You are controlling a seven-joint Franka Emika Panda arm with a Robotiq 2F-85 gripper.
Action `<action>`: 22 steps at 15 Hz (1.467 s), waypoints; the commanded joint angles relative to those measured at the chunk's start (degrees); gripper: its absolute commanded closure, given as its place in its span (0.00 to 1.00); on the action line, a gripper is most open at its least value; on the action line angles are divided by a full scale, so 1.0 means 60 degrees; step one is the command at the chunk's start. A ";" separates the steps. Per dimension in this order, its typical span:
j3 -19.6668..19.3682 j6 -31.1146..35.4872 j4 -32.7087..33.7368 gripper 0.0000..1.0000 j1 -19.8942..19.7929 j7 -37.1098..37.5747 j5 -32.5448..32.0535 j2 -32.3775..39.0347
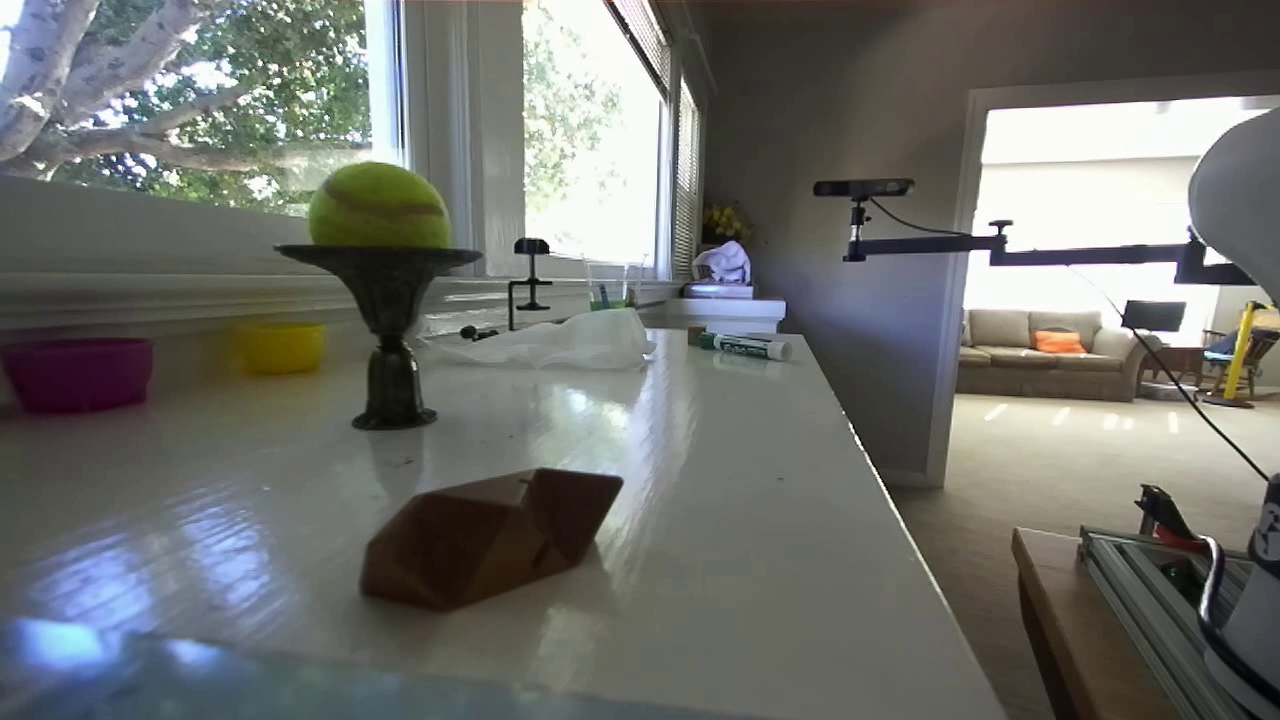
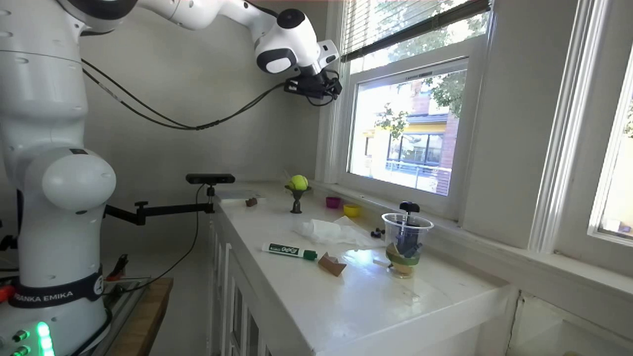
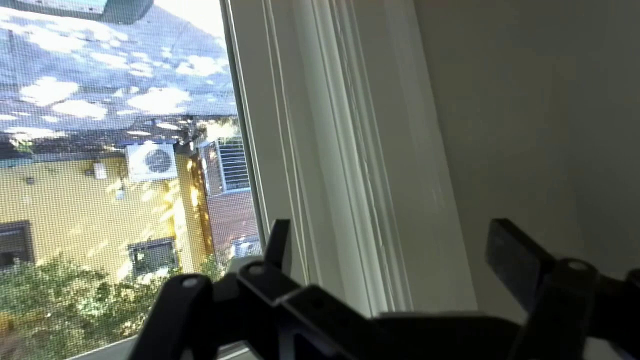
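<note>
A grey wall (image 2: 173, 89) makes the background, and next to it there is a tall window (image 2: 405, 128) full of daylight. Under the window runs a long white counter (image 2: 366, 306). The white robot arm (image 2: 54, 222) reaches high above this counter. At its end, the gripper (image 3: 392, 240) faces the window and the wall; its jaws stand wide apart and it holds nothing. On the counter lies a crumpled translucent sheet (image 2: 324, 230), and near it a clear plastic cup (image 2: 390, 232) stands upright. In both exterior views, a dark metal stand (image 1: 392, 385) is upright, much lower than the gripper, and on its dish rests the tennis ball (image 1: 380, 205). A brown faceted block (image 1: 490, 540) lies near this stand.
</note>
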 commanded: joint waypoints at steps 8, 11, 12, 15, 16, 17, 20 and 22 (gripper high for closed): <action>-0.0132 -0.0411 0.1161 0.00 -0.0076 -0.1326 0.1528 0.1612; -0.0157 -0.0619 0.1833 0.00 -0.0225 -0.1424 0.1502 0.2244; -0.0183 -0.0700 0.2057 0.00 -0.0295 -0.1383 0.1425 0.2426; -0.0238 -0.0809 0.2650 0.00 -0.0468 -0.1317 0.1359 0.2867; -0.0238 -0.0856 0.2832 0.00 -0.0514 -0.1322 0.1374 0.3013; -0.0231 -0.0910 0.2983 0.00 -0.0564 -0.1290 0.1339 0.3110; -0.0174 -0.0920 0.3174 0.26 -0.0636 -0.1313 0.1398 0.3190; -0.0147 -0.0751 0.2977 0.41 -0.0589 -0.1339 0.1414 0.2996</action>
